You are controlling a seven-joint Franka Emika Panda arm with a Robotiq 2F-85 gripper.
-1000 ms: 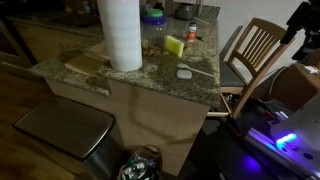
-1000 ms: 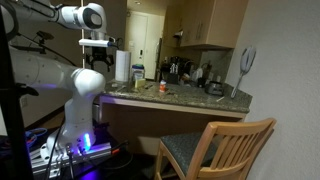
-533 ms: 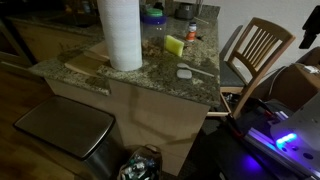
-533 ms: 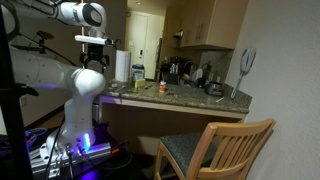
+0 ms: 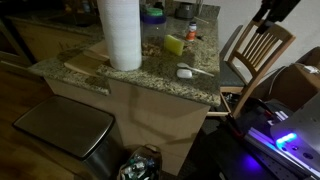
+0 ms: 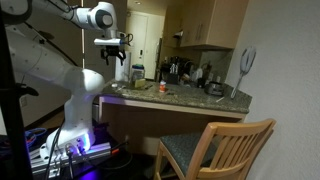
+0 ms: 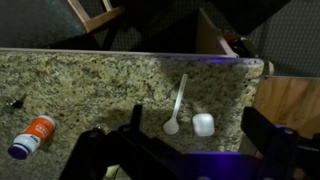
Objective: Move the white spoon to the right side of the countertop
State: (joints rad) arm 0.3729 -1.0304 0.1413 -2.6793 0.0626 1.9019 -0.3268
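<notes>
The white spoon (image 7: 177, 104) lies on the speckled granite countertop (image 7: 90, 85) near its edge, with the bowl toward me and the thin handle pointing away. In an exterior view it shows as a small white shape (image 5: 192, 71) on the countertop (image 5: 150, 72) near the chair-side edge. My gripper (image 7: 182, 152) is open and empty, high above the spoon, with a dark finger on each side of the wrist view. It also shows in both exterior views (image 5: 270, 12) (image 6: 116, 52), above the counter's end (image 6: 180, 100).
A small white block (image 7: 203, 124) lies right next to the spoon's bowl. An orange bottle (image 7: 32, 136) lies further along the counter. A paper-towel roll (image 5: 120, 32), a yellow sponge (image 5: 174, 45) and a cutting board (image 5: 88, 62) are on the counter. A wooden chair (image 5: 255, 50) stands beside it.
The arm has shifted a short way across and slightly up; the gripper now hangs above the spoon. Nothing on the counter has moved.
</notes>
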